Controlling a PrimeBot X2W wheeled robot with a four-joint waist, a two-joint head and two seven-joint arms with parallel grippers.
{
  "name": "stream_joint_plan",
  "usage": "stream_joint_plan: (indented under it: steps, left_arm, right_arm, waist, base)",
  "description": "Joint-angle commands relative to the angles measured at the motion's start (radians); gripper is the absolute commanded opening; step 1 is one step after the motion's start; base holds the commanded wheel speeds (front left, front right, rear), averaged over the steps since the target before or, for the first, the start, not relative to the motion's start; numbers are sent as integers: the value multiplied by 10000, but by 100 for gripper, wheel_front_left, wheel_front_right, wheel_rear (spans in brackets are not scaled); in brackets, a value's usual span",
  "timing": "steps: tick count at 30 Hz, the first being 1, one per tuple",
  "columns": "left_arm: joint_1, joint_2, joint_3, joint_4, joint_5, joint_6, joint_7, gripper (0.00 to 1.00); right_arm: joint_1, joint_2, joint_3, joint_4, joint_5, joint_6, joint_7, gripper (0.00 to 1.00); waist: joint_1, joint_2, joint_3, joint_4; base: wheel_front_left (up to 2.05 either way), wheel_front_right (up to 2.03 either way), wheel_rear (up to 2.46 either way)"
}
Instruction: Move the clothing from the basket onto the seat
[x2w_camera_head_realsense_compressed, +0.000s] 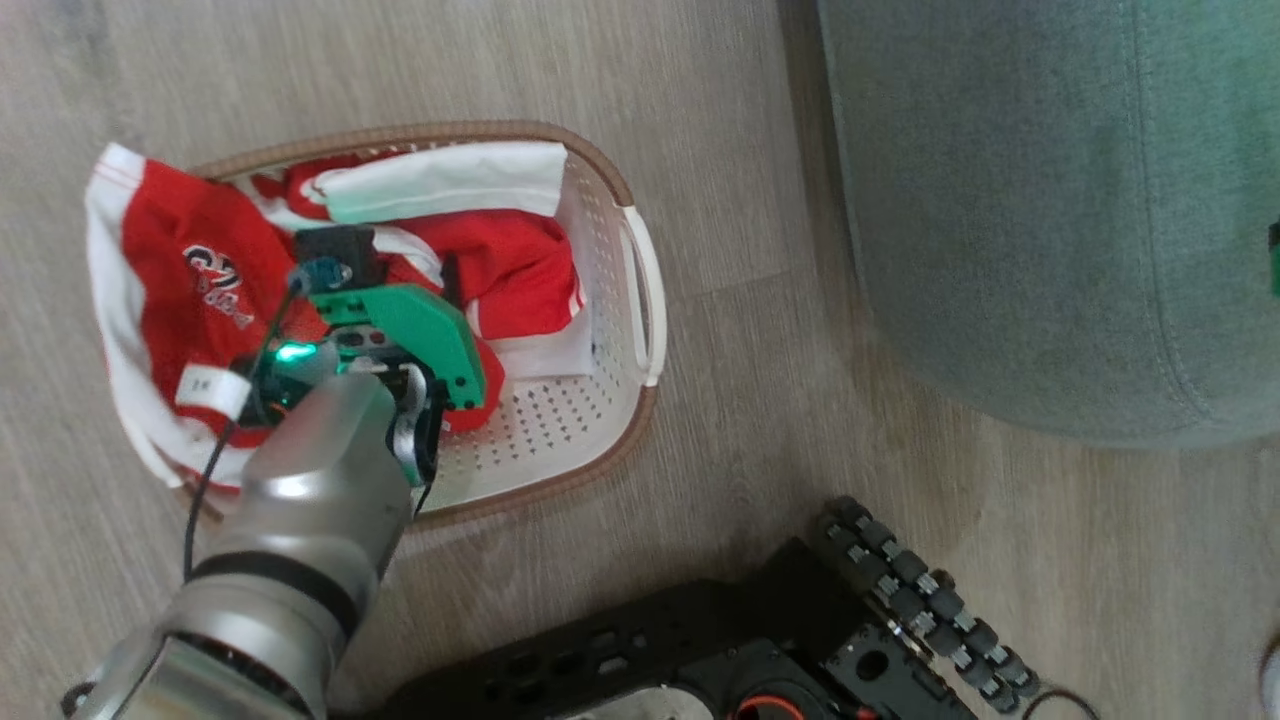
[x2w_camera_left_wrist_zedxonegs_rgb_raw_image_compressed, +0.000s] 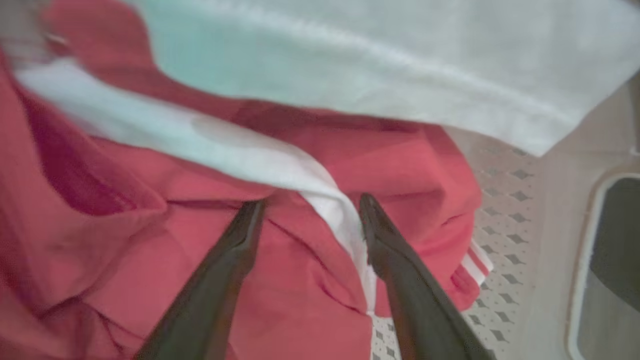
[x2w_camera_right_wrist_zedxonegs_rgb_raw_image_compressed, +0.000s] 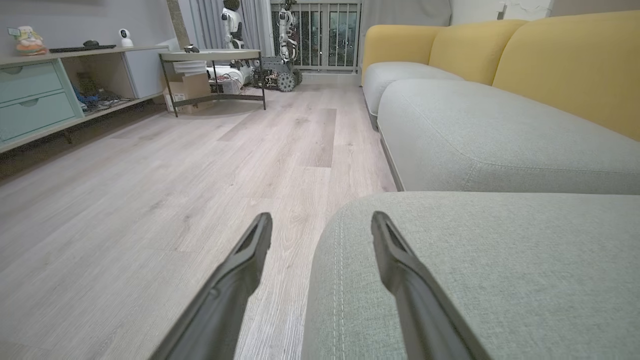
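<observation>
**A:** Since the seat (x2w_camera_head_realsense_compressed: 1050, 200) lay bare wherever the head view showed it, was any of the job done?

**B:** None that I could see; by my reckoning the whole move was yet to be made. The seat sat at the upper right on the wooden floor (x2w_camera_head_realsense_compressed: 760, 400), with nothing red on it.

**A:** And the basket (x2w_camera_head_realsense_compressed: 600, 230)?

**B:** It stood on the floor to the seat's left, near it but not touching. The clothing (x2w_camera_head_realsense_compressed: 170, 270) was heaped inside; one red, white-edged piece with a logo spilled out over the left rim. A white cloth (x2w_camera_head_realsense_compressed: 450, 180) lay across the far end of the heap.

**A:** How was the left arm (x2w_camera_head_realsense_compressed: 300, 480) placed?

**B:** It reached in from the lower left, its wrist tipped down over the middle of the basket. The left jaws pointed into the heap and stood parted with a clear gap; a white stripe in the red fabric ran between the tips. They gripped nothing; whether the tips touched the cloth I could not tell.

**A:** The right jaws?

**B:** Parted too, and empty; in the right wrist view they hung over a corner of the seat, well apart from the basket.

**A:** So what remained?

**B:** Everything, I judged: closing on a fold, lifting it clear of the rim, carrying it across to the seat, then going back for the rest.
</observation>
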Motion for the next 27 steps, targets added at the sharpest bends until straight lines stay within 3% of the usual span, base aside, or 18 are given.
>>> stream_joint_plan:
  steps: [1, 4, 10, 11, 13, 14, 27]
  left_arm:
    - [92, 85, 21, 61, -134, 88, 136, 100]
    - [-173, 85, -219, 367, -474, 363, 961, 100]
    - [-374, 85, -530, 509, -847, 739, 1610, 100]
    - [-385, 85, -568, 513, -905, 749, 1618, 78]
    - [-393, 85, -636, 499, -1012, 714, 1523, 13]
    - [-386, 85, -665, 483, -1071, 667, 1450, 0]
    - [206, 85, -1271, 149, -1981, 63, 770, 0]
  right_arm:
    - [126, -176, 5, -339, 82, -2, -59, 100]
    - [15, -94, 21, -356, 99, -2, -59, 100]
    - [-40, -7, 46, -340, 96, -2, -59, 100]
    - [-45, 0, 49, -333, 93, -2, -59, 100]
    - [-50, 13, 56, -311, 92, -2, -59, 100]
    - [-54, 15, 54, -301, 90, -2, -59, 100]
    - [177, 45, 48, -230, 0, -2, -59, 100]
  waist:
    - [-1, 0, 273, -172]
    - [-1, 0, 515, -283]
    - [-1, 0, 683, -346]
    - [-1, 0, 687, -347]
    - [-1, 0, 672, -343]
    - [-1, 0, 655, -331]
    - [-1, 0, -687, -57]
  base:
    - [0, 0, 0]
    - [0, 0, 0]
    - [0, 0, 0]
    - [0, 0, 0]
    - [0, 0, 0]
    - [0, 0, 0]
    - [0, 0, 0]
